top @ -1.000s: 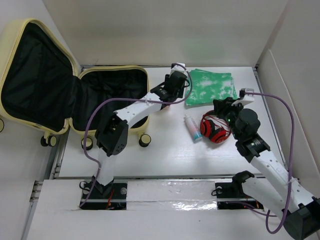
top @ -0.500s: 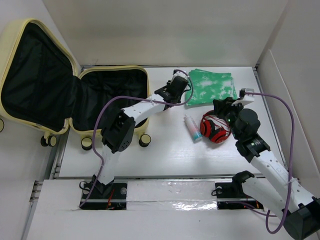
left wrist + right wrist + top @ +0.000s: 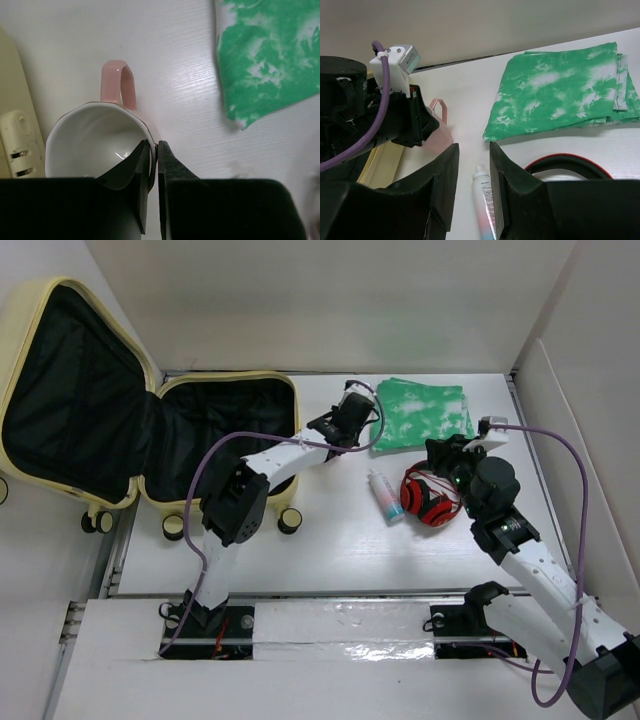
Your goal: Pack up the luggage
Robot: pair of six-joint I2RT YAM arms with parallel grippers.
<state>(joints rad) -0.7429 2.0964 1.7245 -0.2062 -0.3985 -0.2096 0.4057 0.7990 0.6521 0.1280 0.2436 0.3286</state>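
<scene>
L claw (image 3: 154, 147) of yours is clamped on the rim of a pink ceramic mug w/ white inside (image 3: 85, 142), one finger in, one out. Mug is btwn pale yellow hard-shell suitcase (image 3: 228, 377) & green-and-white folded cloth (image 3: 425, 412). Suitcase lies open at L side of white table (image 3: 330, 550), black lining showing. Your R claw (image 3: 474, 167) is part open, holding nothing, over red-and-black headphones (image 3: 428, 498) & white tube (image 3: 384, 495)
</scene>
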